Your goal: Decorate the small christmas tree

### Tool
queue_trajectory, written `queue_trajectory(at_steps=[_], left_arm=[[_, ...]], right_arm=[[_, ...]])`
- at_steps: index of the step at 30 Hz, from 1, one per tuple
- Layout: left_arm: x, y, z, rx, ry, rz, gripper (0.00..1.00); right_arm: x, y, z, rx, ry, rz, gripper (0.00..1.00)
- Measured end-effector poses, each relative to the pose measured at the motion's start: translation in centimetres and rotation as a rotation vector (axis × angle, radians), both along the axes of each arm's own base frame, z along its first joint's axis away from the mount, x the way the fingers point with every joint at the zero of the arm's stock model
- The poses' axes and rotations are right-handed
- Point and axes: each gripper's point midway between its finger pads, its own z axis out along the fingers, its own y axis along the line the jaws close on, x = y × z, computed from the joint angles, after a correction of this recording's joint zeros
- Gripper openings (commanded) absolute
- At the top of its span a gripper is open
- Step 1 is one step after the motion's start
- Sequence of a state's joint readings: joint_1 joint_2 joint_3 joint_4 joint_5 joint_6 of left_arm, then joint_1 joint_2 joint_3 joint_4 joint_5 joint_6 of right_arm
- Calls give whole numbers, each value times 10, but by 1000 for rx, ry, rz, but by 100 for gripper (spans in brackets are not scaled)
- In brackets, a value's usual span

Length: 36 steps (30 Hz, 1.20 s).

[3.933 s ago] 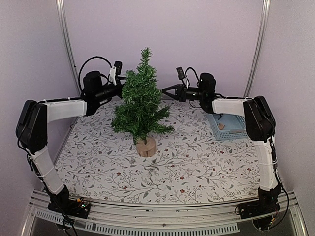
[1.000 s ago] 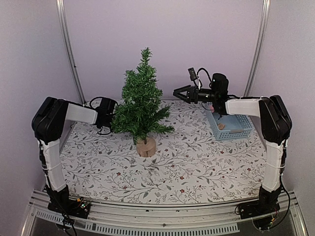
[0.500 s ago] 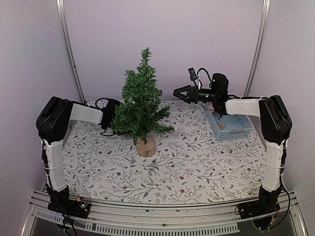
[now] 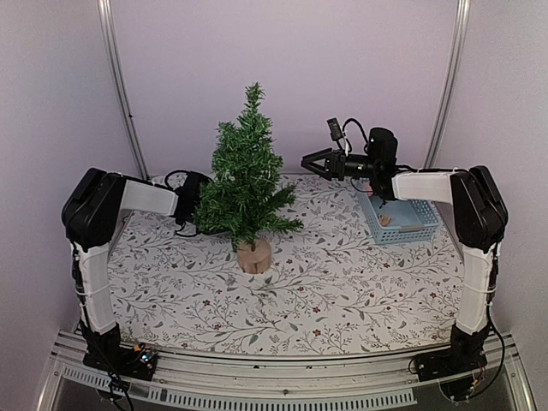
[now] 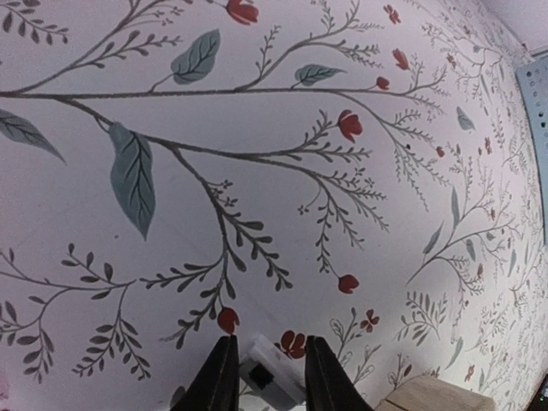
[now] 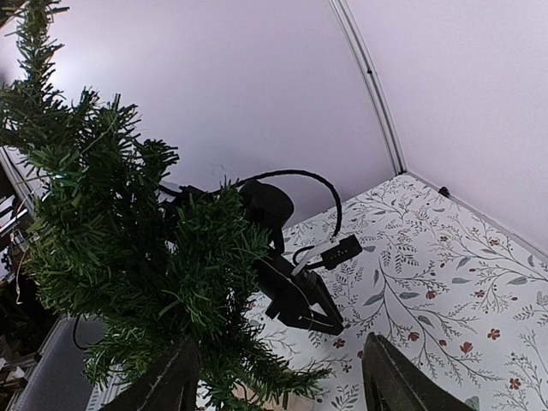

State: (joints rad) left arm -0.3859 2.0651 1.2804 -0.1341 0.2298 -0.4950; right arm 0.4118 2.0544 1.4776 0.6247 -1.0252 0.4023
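Note:
The small christmas tree [image 4: 246, 171] stands upright on its pale wooden stump [image 4: 254, 255] mid-table. My left gripper [image 4: 199, 205] is low on the cloth behind the tree's lower left branches, mostly hidden from above. In the left wrist view its fingertips [image 5: 224, 370] press both sides of a small white plastic piece [image 5: 276, 375] with a black square hole, which lies on the cloth. The right wrist view shows that gripper [image 6: 330, 324] beside the tree [image 6: 111, 240]. My right gripper [image 4: 306, 161] hangs open and empty in the air, right of the tree's upper half.
A blue basket [image 4: 398, 218] with a small brown item [image 4: 385, 220] sits at the back right, under the right forearm. The floral tablecloth [image 4: 342, 282] covers the table. Metal frame posts [image 4: 120, 94] stand at both back corners.
The left arm came down low behind the tree, and its jaws narrowed onto the white piece. The right arm drew back to the right, and the tree has not moved.

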Motion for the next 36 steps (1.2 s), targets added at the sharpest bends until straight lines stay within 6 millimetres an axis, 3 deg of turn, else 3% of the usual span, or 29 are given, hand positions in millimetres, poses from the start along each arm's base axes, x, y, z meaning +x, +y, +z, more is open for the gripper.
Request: queue_trajectory(at_steps=[6,13,16,20,25,28,32,36], left_arm=[[4,9,15,-19,-27,12,23],[26,23,60,-71,-134,19,23],[45,29,94,-95,-212,19,23],[70,37,164,-121,-367,11,23],[72,38,253,-146,-555,-22,24],[70,33,295,-174,-644,-65,23],[67,19,329,-238,-718,-146,23],[64,-1,334,-296,-740,-235,23]], right_arm=[[0,0,-3,-4,7,0,68],[0,0,-5,-7,16,0,68],[0,0,-5,-8,17,0,68],[0,0,-5,-8,19,0,68],[0,0,-4,-8,18,-2,68],[1,0,1,0,13,-2,68],[2,1,19,31,-8,2,68],[3,2,34,76,-17,11,68]])
